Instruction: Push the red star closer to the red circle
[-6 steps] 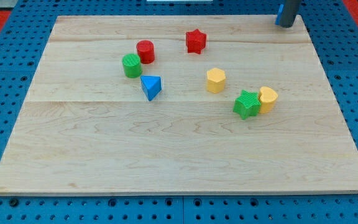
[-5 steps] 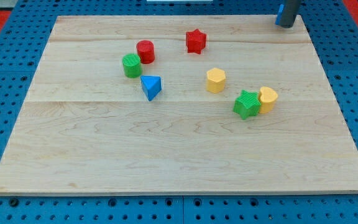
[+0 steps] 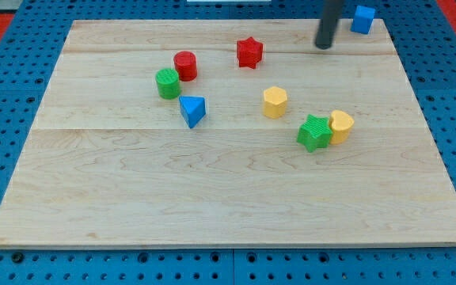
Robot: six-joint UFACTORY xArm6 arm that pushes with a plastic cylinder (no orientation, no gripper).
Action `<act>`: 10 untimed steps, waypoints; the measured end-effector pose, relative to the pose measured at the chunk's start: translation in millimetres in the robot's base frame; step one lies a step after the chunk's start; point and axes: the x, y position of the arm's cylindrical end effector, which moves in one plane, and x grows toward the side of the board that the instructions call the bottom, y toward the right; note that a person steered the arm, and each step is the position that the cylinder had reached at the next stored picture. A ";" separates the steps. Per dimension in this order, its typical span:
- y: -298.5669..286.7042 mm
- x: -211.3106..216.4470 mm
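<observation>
The red star (image 3: pixel 249 52) lies near the view's top, right of centre-left. The red circle (image 3: pixel 185 65) stands to its left, a short gap between them, touching the green circle (image 3: pixel 167 83). My tip (image 3: pixel 323 46) is on the board to the right of the red star, about a hand's width away, with nothing between them. It touches no block.
A blue triangle (image 3: pixel 192 111) lies below the green circle. A yellow hexagon (image 3: pixel 275 102) sits mid-board. A green star (image 3: pixel 315 132) touches a yellow block (image 3: pixel 341 126) at the right. A blue cube (image 3: pixel 362 19) sits at the top right edge of the wooden board (image 3: pixel 212 198).
My tip has moved left and slightly down from the top right corner, uncovering the blue cube. No block has moved.
</observation>
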 end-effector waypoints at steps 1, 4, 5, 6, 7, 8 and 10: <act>-48.3 13.7; -167.5 15.6; -181.9 12.1; -176.8 17.7; -138.5 17.4; -139.5 -16.2; -205.0 -49.1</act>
